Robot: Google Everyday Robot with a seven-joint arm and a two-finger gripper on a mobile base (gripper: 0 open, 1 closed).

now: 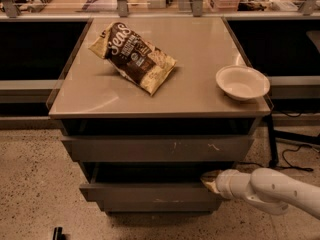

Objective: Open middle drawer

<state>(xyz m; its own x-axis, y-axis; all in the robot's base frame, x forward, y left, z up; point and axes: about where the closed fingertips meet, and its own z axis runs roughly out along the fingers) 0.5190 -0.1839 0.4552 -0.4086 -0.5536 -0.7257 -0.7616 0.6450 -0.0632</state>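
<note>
The middle drawer (150, 191) is a wide, shallow grey front with a pale scuff on its lower edge. It sits below the taller scratched drawer front (160, 148) and stands out a little from the cabinet, with a dark gap above it. My gripper (210, 180) comes in from the right on a white arm (272, 190). Its tip is at the upper right edge of the middle drawer's front, in the gap above it.
On the cabinet top (200, 91) lie a brown snack bag (134, 57) and a white bowl (242, 82) near the right edge. The floor shows beneath the bottom drawer. Cables (295, 159) trail over the speckled floor at the right.
</note>
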